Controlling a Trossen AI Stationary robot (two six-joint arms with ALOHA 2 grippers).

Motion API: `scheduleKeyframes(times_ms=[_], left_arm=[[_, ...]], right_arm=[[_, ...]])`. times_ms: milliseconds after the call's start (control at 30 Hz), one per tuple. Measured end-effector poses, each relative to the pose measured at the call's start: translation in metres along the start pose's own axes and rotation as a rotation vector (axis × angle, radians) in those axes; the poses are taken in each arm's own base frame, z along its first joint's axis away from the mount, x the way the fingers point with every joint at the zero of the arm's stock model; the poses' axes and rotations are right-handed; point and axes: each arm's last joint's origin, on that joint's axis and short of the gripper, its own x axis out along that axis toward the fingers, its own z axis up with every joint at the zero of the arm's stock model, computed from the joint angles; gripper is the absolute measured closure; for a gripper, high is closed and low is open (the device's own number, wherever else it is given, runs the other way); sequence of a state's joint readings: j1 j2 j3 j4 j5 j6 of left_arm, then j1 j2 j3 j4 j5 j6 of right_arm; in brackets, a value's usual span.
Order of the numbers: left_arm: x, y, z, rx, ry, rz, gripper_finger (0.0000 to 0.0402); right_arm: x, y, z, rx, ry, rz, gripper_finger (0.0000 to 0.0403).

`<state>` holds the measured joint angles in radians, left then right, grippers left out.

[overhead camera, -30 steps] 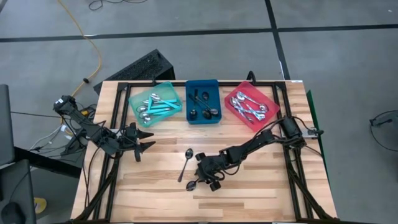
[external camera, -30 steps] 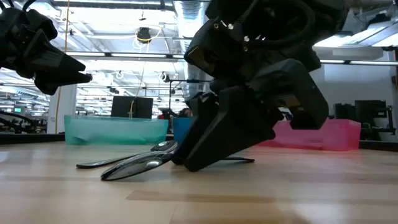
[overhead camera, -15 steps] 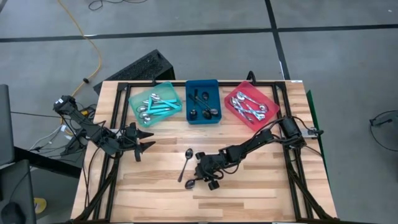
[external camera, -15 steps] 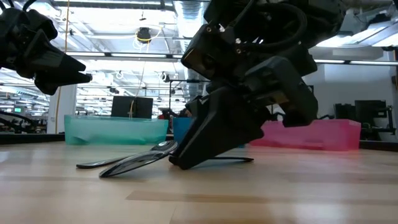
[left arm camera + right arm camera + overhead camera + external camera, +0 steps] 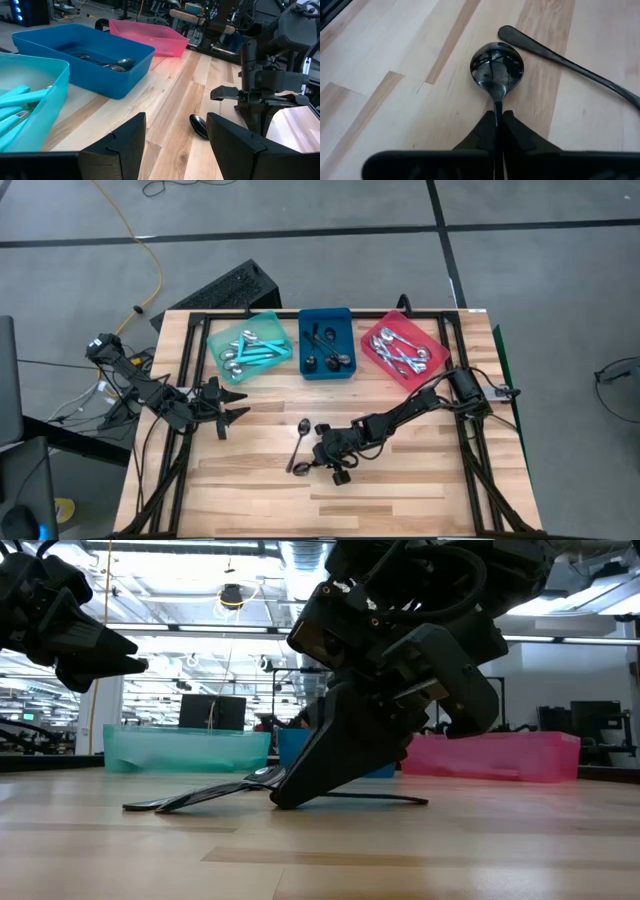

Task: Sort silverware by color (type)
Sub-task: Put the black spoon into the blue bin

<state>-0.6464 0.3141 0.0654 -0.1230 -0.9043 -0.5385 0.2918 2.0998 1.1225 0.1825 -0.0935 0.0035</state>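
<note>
1. The right gripper (image 5: 325, 461) is down at the tabletop (image 5: 420, 490) near the middle front, fingers pinched together on the handle of a black spoon (image 5: 497, 67); the bowl sticks out just past the fingertips, low over the wood.
2. A second black spoon (image 5: 300, 442) lies loose on the table right beside it, its handle tip close to the held spoon's bowl.
3. The left gripper (image 5: 235, 403) hovers over the table's left side, fingers spread apart and holding nothing.
4. At the back edge sit three trays: the teal tray (image 5: 216, 340) holds the teal-handled spoons (image 5: 255, 352), the blue tray (image 5: 304, 320) holds black spoons (image 5: 330, 360), and the red tray (image 5: 372, 330) holds silver spoons (image 5: 400, 352).
</note>
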Motion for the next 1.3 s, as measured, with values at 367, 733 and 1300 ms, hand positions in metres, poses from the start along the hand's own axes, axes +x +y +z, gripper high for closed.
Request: scheduleKeyframes(times_ms=[367, 733, 1300], left_arm=[[0.000, 0.000, 0.000, 0.000, 0.001, -0.002, 0.0207], [0.000, 0.000, 0.000, -0.009, 0.002, -0.005, 0.0207], [0.000, 0.000, 0.000, -0.023, 0.003, -0.009, 0.0207]], right_arm=[[-0.002, 0.010, 0.004, 0.013, -0.023, -0.056, 0.0370], [-0.020, 0.022, 0.013, 0.012, -0.015, -0.083, 0.0370], [-0.041, 0.042, 0.028, 0.044, -0.063, -0.129, 0.0370]])
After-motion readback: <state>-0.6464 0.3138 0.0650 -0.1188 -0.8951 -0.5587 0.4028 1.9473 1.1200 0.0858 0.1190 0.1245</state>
